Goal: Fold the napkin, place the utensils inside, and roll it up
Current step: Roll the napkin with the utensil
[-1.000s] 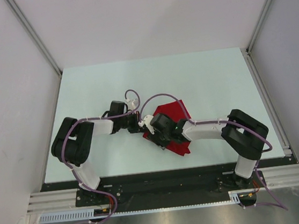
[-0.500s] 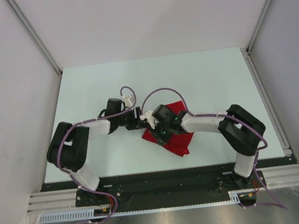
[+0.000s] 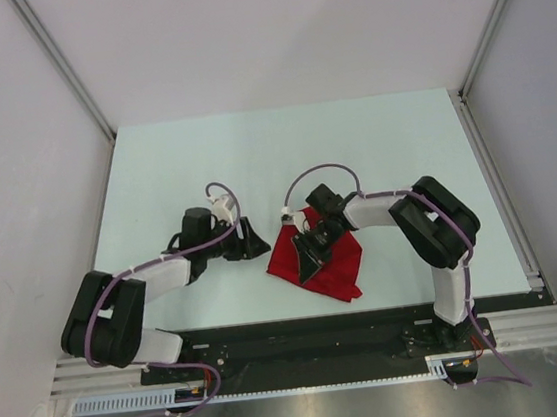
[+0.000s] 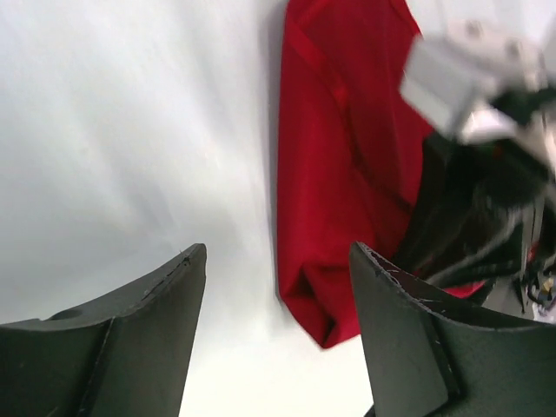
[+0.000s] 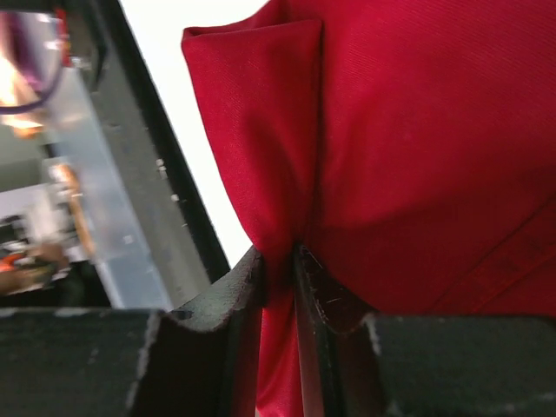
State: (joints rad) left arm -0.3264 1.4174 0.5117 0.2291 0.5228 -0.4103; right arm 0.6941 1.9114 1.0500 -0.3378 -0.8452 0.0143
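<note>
The red napkin (image 3: 317, 261) lies folded and rumpled on the pale table near the front middle. My right gripper (image 3: 309, 254) is over it, shut on a pinched fold of the napkin (image 5: 261, 174), which hangs between its fingers (image 5: 239, 295). My left gripper (image 3: 254, 241) sits just left of the cloth, open with nothing between its fingers (image 4: 174, 295); a folded corner of the napkin (image 4: 334, 217) lies ahead of it. The utensils are out of view.
The table (image 3: 154, 172) is bounded by a dark front edge (image 3: 302, 325) and white walls on three sides. Both arm bases stand at the near edge. Purple cables loop over each wrist.
My left gripper has opened, let go of the napkin and drawn back to the left. My right gripper has closed on the cloth.
</note>
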